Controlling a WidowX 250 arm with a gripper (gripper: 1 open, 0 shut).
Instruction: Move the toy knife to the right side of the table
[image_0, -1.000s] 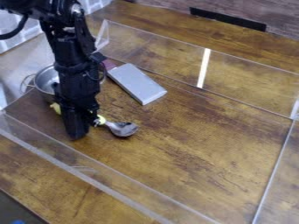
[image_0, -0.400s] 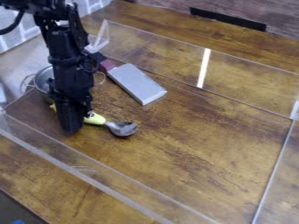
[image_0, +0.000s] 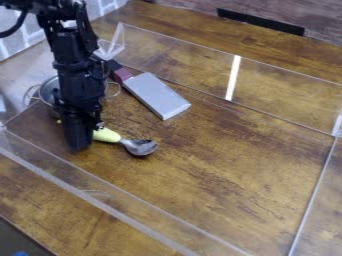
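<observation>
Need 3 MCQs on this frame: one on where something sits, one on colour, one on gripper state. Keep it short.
1. Where does the toy spoon lie on the table?
A. left part, beside the gripper
B. far right edge
C. on top of the grey slab

2. What colour is the toy spoon's handle?
A. red
B. yellow-green
C. blue

3. How is the gripper?
A. wide open, high above the table
B. shut, pointing steeply down at the handle end of the spoon
C. holding the grey slab

Key: 1 A, the spoon lies left of centre, next to the arm. 2 B, the handle shows yellow-green beside the gripper. 3 B, it is low and closed; the grey slab lies apart, untouched.
</observation>
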